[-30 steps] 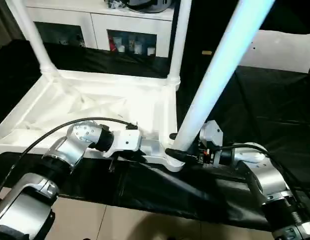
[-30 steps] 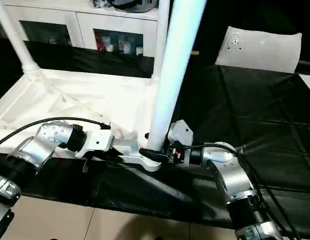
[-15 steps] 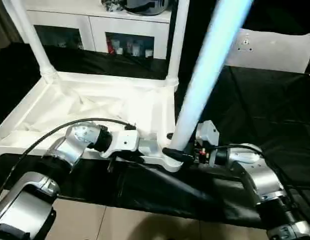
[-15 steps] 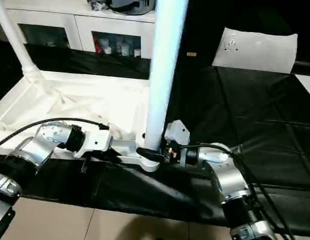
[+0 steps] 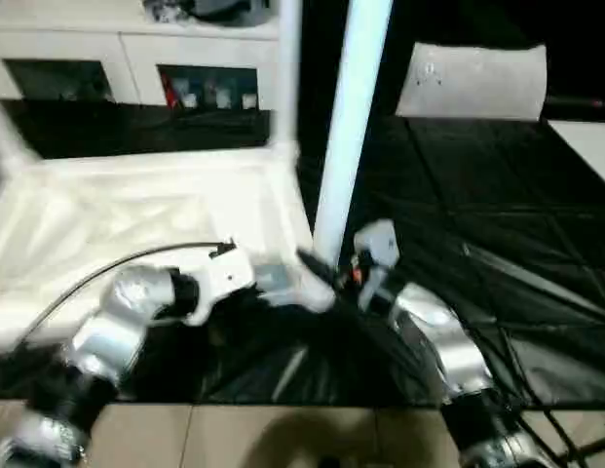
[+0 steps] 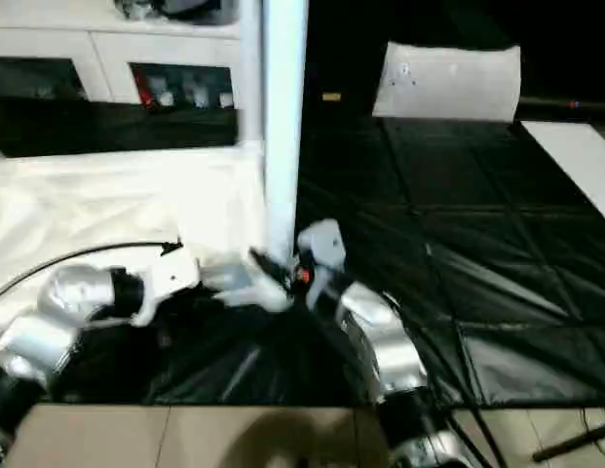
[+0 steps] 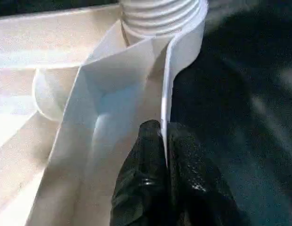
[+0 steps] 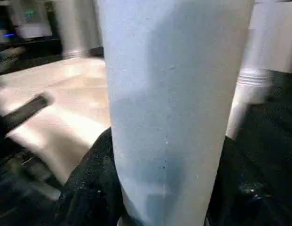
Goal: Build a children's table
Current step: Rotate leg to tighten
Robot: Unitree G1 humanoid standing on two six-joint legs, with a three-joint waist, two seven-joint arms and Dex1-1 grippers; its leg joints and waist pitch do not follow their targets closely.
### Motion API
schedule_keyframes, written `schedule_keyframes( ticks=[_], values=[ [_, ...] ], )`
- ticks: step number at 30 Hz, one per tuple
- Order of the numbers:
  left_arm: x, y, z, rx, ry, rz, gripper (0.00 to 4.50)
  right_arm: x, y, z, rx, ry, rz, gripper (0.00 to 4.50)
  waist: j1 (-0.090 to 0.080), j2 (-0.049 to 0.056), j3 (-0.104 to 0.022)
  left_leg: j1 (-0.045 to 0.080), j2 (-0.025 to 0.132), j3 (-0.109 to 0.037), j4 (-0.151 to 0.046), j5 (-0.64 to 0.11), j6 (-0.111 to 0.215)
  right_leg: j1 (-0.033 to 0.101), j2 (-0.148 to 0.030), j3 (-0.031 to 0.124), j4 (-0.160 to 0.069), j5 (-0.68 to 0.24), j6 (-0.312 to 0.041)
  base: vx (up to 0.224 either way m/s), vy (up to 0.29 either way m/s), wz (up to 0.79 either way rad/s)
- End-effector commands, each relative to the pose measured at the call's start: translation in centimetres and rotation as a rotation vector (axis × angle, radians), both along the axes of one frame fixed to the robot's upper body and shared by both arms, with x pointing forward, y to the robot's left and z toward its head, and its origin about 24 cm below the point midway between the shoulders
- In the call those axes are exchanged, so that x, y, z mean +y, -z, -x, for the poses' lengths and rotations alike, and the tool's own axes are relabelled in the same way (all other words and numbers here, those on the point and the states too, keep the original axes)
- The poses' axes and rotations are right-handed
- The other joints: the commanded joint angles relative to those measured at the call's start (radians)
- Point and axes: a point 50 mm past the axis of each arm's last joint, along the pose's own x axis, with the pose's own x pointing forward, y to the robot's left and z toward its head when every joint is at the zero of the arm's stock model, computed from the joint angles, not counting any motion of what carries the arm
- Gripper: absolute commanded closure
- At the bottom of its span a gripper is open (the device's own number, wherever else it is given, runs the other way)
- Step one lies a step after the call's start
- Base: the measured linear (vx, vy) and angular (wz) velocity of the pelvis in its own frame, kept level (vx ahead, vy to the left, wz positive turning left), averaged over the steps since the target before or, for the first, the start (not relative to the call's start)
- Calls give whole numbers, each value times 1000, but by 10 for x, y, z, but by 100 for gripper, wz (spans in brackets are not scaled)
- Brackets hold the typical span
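The children's table top [image 5: 136, 210] lies upside down on a black sheet [image 5: 477, 195], ribbed underside facing up, with its near corner socket [image 7: 164, 19] at the edge closest to the robot. The left end effector [image 7: 165, 155] is pressed together on the thin rim wall of the top, just beside that socket; the rim passes between its two black fingers [image 7: 141, 174]. A long white leg [image 5: 349, 127] stands nearly upright at the same corner, its lower end at the socket; whether it is fully seated cannot be confirmed, as the head views are blurred there. The right end effector [image 8: 162, 188] is closed around the lower part of this leg, one black finger showing on either side of the shaft. A second leg [image 5: 285, 68] stands upright at the far corner of the top. A white cabinet [image 5: 127, 58] with glass doors stands behind the top. A white panel [image 5: 472, 83] rests further back on the robot's right, well apart from the table top.
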Motion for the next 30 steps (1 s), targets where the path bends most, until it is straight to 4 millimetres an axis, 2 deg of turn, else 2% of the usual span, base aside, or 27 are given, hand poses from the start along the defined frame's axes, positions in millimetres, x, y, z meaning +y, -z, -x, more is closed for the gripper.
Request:
schedule_keyframes(
  ticks=[1,2,3,4,5,6,7,9,11,14,17,19,20,21,22,23,24,27,30],
  values=[
    [-16,8,6,30,-93,36,450,-1,40,6,209,115,44,261,14,19,-34,-93,26,-33,-76,-91,49,80,-125,54,-143,-730,79,55,9,-35],
    [-16,8,6,30,-93,36,450,-1,40,6,209,115,44,261,9,8,-20,-98,46,-44,-92,-99,52,67,-115,57,-132,-610,48,74,77,-40],
    [-24,8,9,38,-86,50,450,2,40,5,211,123,44,261,12,20,-32,-63,62,-41,-93,-92,54,42,-102,72,-111,-406,-44,0,0,0],
    [-31,8,10,41,-80,57,450,6,39,3,214,130,37,261,9,17,-31,-59,60,-33,-93,-89,65,33,-99,78,-109,-350,-86,0,0,0],
    [-35,8,9,37,-77,45,450,10,38,2,216,136,30,261,9,18,-22,-52,57,-21,-97,-154,70,24,-90,82,-111,-366,-131,2,-1,21],
    [-35,8,8,31,-75,26,450,11,38,2,216,137,31,261,8,9,-14,-48,47,-14,-97,-226,73,19,-90,83,-123,-481,-116,0,0,0],
    [-35,8,8,31,-75,26,450,11,38,2,216,137,31,261,6,9,-14,-50,43,-16,-98,-262,71,19,-93,85,-131,-570,-87,0,0,0],
    [-34,6,3,21,-93,0,450,14,39,2,228,136,29,261,6,6,-16,-56,47,-22,-103,-262,71,23,-94,85,-135,-586,-59,0,0,0],
    [-32,5,-1,19,-108,-13,450,17,41,3,245,112,46,261,6,7,-15,-56,48,-22,-104,-266,72,21,-95,87,-136,-580,-58,0,0,0],
    [-31,3,-2,21,-106,-32,450,20,45,4,272,109,62,261,7,5,-13,-55,47,-23,-103,-286,68,17,-97,86,-141,-620,-46,0,0,0],
    [-31,2,-1,28,-105,-33,450,22,50,4,317,95,81,261,3,5,-10,-59,45,-28,-104,-313,61,17,-98,78,-149,-674,-19,0,0,0],
    [-31,3,-2,29,-102,-36,450,24,52,4,343,81,72,261,-1,7,-8,-52,41,-29,-101,-347,58,12,-99,68,-163,-714,7,0,0,0],
    [-31,3,-2,30,-104,-36,450,24,52,3,343,83,72,261,-2,8,-9,-49,41,-29,-101,-350,58,12,-98,64,-165,-712,10,0,0,0],
    [-31,3,-3,27,-105,-35,450,24,51,3,342,82,72,261,-2,8,-11,-54,43,-31,-104,-340,59,20,-99,60,-165,-688,12,0,0,0],
    [-31,3,-3,26,-106,-34,450,25,51,2,343,80,71,226,-2,12,-11,-52,48,-32,-107,-342,61,21,-100,56,-167,-663,6,0,0,0],
    [-31,3,-4,25,-111,-26,450,25,50,1,342,82,68,226,-3,14,-12,-50,50,-32,-108,-343,60,23,-102,54,-167,-644,0,0,0,0],
    [-31,3,-4,25,-111,-26,450,25,50,1,342,82,68,205,-4,15,-10,-50,55,-34,-111,-352,58,24,-102,51,-167,-617,-12,0,0,0],
    [-30,1,-7,18,-127,-19,450,25,49,-2,347,84,62,186,-8,16,-9,-40,54,-34,-111,-389,49,18,-102,48,-171,-627,-21,0,0,0],
    [-29,0,-9,15,-125,-19,450,24,48,-3,343,69,63,148,-4,14,-10,-49,56,-32,-113,-350,54,24,-107,55,-163,-591,-38,0,0,0]
  ],
)
